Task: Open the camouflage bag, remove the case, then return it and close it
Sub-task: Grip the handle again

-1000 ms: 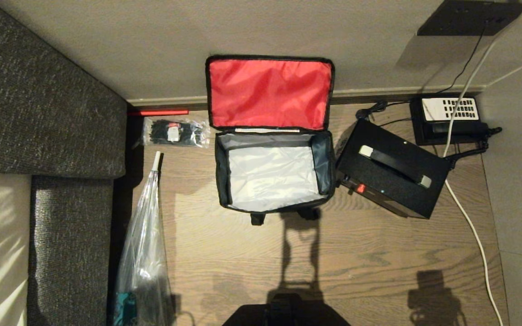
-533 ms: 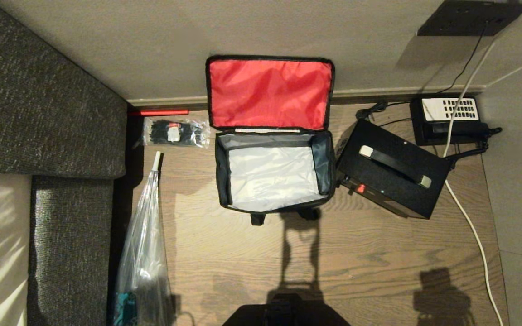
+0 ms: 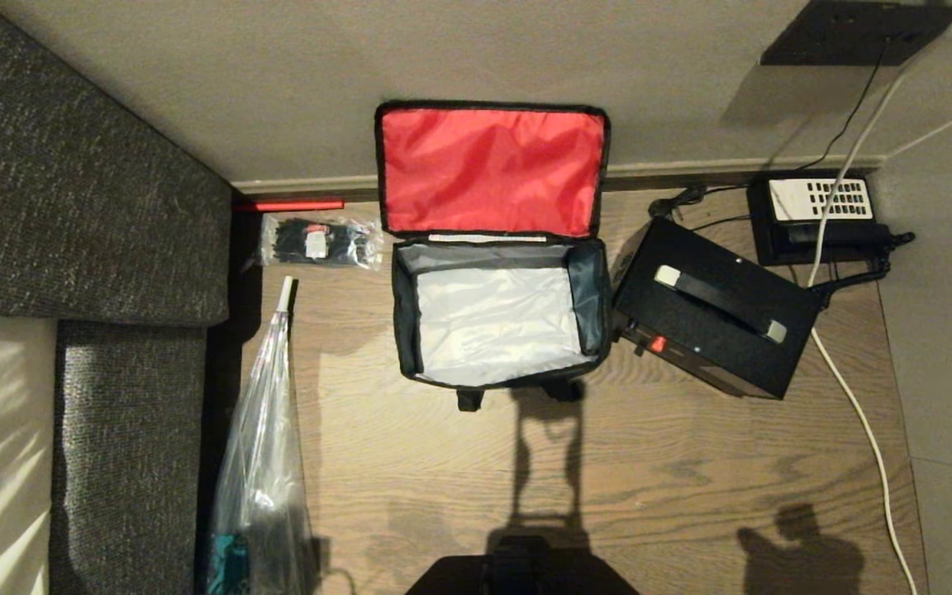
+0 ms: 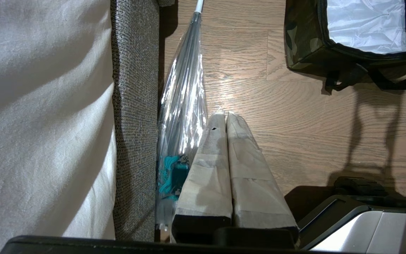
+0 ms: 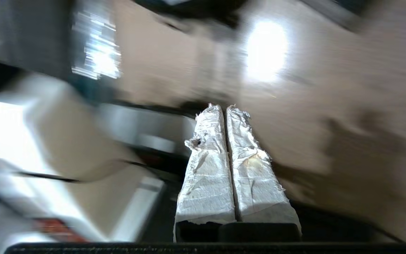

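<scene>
Camouflage bag (image 3: 499, 322): standing open on the wooden floor (image 3: 649, 463), against the wall. Its lid is lying back against the wall, showing the red lining (image 3: 491, 172). The interior is showing pale silvery lining on the bottom and grey-blue side walls; nothing else is visible inside. Black straps are hanging at the near edge. In the left wrist view one corner is showing camouflage fabric (image 4: 303, 38).

Case (image 3: 711, 307): black, rectangular, lying on the floor just beside the bag's right side, turned at an angle. A black handle with pale ends is running across its top, and a small red spot is showing on its near face.

Black telephone with white keypad panel (image 3: 821, 216): sitting beyond the case by the wall, with dark and white cables trailing around it.

Clear packet of black ties (image 3: 321, 242): lying to the left of the bag, near the wall.

Clear folded umbrella (image 3: 263, 463): long, lying along the grey upholstered furniture (image 3: 79, 207) on the left.

Left claw (image 4: 226, 116): hanging above the floor beside the clear folded umbrella, well apart from the camouflage bag, its taped fingers pressed together and gripping nothing.

Right claw (image 5: 225, 107): seen only in its own blurred wrist view, its wrapped fingers meeting with nothing between them.
</scene>
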Available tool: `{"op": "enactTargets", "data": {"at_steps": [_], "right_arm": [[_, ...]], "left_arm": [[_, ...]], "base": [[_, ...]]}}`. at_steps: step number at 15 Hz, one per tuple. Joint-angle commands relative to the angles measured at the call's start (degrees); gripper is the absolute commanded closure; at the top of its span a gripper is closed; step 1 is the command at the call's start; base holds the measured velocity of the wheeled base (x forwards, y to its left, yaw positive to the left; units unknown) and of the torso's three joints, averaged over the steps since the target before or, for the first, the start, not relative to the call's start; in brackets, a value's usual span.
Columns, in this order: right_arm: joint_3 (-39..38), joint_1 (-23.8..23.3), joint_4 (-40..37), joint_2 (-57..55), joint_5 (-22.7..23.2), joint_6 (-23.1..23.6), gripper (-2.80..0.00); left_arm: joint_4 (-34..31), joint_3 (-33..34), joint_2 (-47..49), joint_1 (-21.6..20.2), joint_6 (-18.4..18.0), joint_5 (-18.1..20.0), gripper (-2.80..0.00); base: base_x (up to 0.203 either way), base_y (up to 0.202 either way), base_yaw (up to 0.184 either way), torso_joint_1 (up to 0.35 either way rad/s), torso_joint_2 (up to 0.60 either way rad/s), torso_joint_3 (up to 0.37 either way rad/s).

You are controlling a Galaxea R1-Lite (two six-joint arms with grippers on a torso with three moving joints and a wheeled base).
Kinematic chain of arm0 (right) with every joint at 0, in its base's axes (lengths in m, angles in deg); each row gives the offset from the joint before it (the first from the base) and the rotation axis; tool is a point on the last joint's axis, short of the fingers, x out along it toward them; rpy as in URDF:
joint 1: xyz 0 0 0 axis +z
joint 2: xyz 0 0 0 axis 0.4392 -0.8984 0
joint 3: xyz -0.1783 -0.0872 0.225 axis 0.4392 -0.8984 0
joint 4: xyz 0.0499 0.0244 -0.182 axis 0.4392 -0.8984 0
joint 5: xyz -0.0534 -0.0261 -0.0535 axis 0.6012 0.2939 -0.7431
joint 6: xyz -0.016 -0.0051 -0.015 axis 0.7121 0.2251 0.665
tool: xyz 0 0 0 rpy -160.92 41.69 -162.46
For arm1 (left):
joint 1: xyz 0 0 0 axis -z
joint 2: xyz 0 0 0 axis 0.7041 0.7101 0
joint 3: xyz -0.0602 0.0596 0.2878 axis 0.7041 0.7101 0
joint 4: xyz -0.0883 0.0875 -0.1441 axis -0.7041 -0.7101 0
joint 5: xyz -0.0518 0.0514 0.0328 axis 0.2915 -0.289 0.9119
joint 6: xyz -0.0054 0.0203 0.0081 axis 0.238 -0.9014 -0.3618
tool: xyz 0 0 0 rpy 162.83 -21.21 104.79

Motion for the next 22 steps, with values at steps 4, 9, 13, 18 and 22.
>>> {"op": "enactTargets", "data": {"at_steps": [4,9,13,18,22], "right_arm": [[5.7,1.5,-1.2,-19.3,1.6,-2.0,0.00],[4.1,3.6,18.9,-58.3,-15.8,20.3,0.00],[3.5,5.2,40.4,-81.1,-23.9,32.7,0.00],[8.7,8.9,75.4,-96.5,-25.5,41.8,-0.25],[9.0,11.0,81.2,-99.2,-32.0,47.4,-2.80]], "left_arm": [[0.0,0.2,0.0,0.0,0.0,0.0,0.00],[0.0,0.2,0.0,0.0,0.0,0.0,0.00],[0.0,0.2,0.0,0.0,0.0,0.0,0.00],[0.0,0.2,0.0,0.0,-0.1,0.0,0.00],[0.0,0.2,0.0,0.0,0.0,0.0,0.00]], "base": [[0.000,0.000,0.000,0.000,0.00,0.000],[0.000,0.000,0.000,0.000,0.00,0.000],[0.000,0.000,0.000,0.000,0.00,0.000],[0.000,0.000,0.000,0.000,0.00,0.000],[0.000,0.000,0.000,0.000,0.00,0.000]]}}
